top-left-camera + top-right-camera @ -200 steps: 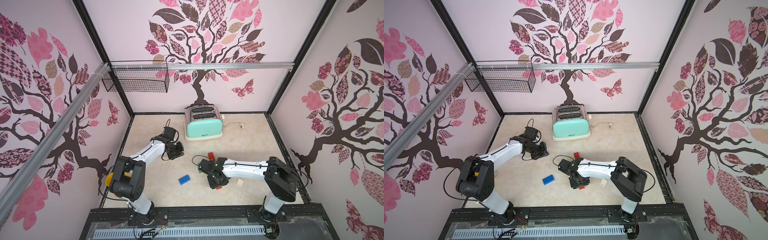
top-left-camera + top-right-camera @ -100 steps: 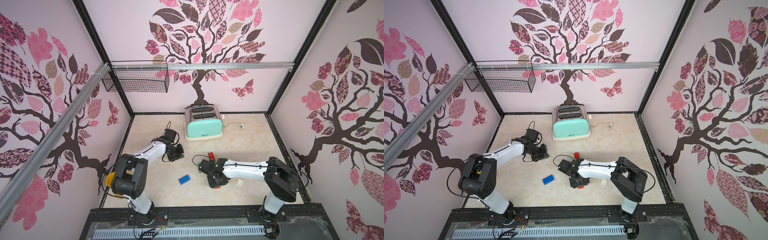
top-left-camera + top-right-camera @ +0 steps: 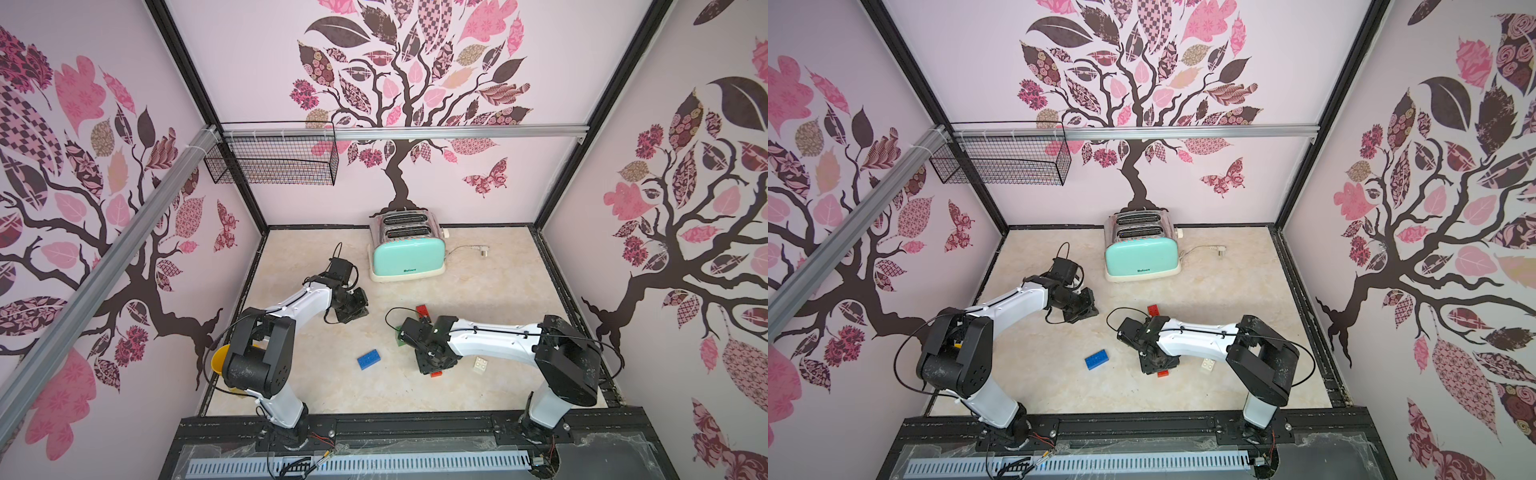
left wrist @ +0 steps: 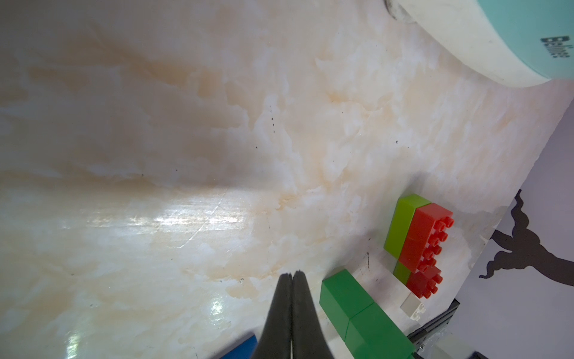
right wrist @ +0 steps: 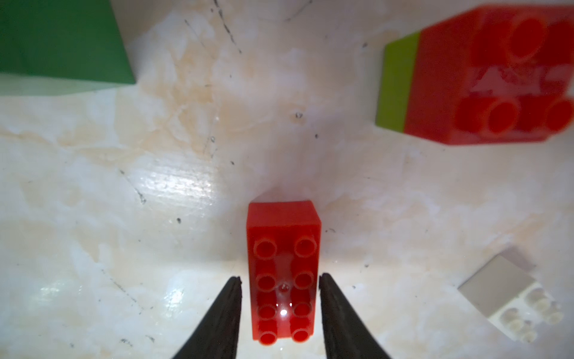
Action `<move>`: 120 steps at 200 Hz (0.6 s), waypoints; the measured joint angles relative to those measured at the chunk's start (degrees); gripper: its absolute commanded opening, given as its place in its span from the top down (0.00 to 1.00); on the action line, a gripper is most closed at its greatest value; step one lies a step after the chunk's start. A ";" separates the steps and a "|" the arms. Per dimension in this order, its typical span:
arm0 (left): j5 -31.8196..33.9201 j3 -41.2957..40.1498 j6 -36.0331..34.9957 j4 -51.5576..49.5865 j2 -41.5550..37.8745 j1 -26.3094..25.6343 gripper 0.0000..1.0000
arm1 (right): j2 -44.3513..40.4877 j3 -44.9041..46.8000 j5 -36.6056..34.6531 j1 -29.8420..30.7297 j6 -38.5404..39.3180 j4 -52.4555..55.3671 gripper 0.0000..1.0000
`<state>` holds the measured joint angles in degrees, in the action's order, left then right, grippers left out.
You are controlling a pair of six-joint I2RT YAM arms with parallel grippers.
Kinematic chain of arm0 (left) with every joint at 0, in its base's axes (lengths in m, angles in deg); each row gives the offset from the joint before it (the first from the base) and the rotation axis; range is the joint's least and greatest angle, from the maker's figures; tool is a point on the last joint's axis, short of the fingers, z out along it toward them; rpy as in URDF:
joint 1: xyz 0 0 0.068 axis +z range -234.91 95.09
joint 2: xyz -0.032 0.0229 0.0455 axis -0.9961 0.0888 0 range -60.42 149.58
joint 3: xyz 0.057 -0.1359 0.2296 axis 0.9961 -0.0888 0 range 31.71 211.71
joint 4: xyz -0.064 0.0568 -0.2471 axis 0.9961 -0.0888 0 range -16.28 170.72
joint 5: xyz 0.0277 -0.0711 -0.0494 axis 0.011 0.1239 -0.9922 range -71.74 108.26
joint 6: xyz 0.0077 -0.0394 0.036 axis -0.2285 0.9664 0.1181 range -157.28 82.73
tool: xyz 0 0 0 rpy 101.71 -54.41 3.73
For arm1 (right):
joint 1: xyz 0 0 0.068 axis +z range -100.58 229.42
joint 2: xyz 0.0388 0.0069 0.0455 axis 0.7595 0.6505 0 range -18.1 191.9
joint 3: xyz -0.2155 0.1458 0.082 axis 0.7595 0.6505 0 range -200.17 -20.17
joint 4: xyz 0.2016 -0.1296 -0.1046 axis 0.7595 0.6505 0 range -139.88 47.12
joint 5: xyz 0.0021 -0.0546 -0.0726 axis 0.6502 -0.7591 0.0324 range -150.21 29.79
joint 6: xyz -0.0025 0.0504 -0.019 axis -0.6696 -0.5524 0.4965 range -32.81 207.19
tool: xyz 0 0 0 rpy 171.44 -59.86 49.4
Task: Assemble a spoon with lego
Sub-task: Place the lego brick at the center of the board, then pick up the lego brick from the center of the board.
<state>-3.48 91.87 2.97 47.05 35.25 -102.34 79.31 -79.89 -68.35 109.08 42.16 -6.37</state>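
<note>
both top views look down from high above the front edge, facing the toaster (image 3: 407, 253) (image 3: 1142, 255) at the back, and share almost the whole floor. the left wrist view sits low, very near the floor, with the toaster (image 4: 512, 40) at its edge. the right wrist view looks down close at a red brick (image 5: 283, 270), well in front of the toaster

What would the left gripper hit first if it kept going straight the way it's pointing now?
Probably nothing soon. The shut left gripper points across bare marble tabletop. The dark green bricks, the red and lime stack and the toaster all lie off to one side, though depth is hard to judge.
</note>
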 measured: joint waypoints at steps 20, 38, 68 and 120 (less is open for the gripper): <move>0.00 0.00 0.00 0.00 0.00 0.02 1.00 | 0.39 0.00 -0.09 0.00 -0.02 -0.04 0.54; 0.00 0.00 -0.02 0.00 0.00 0.00 1.00 | 0.68 0.11 -0.24 0.00 -0.13 -0.13 0.59; 0.00 0.00 -0.02 0.00 0.00 0.00 1.00 | 0.68 0.33 -0.39 0.00 -0.13 -0.39 0.63; 0.00 0.00 -0.04 0.00 0.00 0.00 1.00 | 0.66 0.42 -0.46 0.00 -0.09 -0.59 0.71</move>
<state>-3.48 91.87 2.93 47.05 35.25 -102.34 79.97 -79.48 -68.81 109.08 42.07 -6.96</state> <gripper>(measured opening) 0.043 0.335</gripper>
